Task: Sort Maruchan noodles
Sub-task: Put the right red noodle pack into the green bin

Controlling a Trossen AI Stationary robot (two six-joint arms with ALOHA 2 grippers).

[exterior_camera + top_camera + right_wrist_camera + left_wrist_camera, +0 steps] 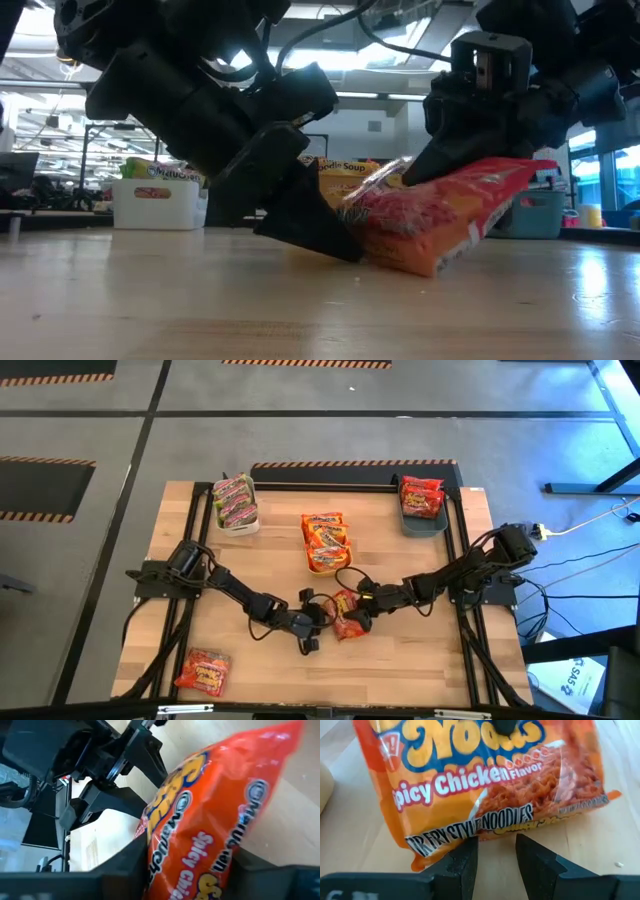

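An orange Maruchan noodles packet (347, 622) printed "Spicy Chicken" sits near the table's middle, between both grippers. My right gripper (362, 603) reaches in from the right and is closing on it. My left gripper (496, 852) comes from the left and is open, its fingertips at the packet's sealed end edge (470, 836); I cannot tell whether they touch it. Another orange packet (205, 670) lies flat at the near left corner. My right gripper has the packet between its two fingers (132, 862), on the part nearest the wrist (200, 865). It comes from the table's right, slanting downward. The packet is tilted, one end (505, 175) raised and its lower edge (420, 262) on the table.
Three bins stand along the far side: a white bin (240, 525) with green-pink packets, a yellow bin (318, 568) with orange packets, and a blue bin (422, 526) with red packets. Black rails frame the wooden table (420, 670), with free room at the near right.
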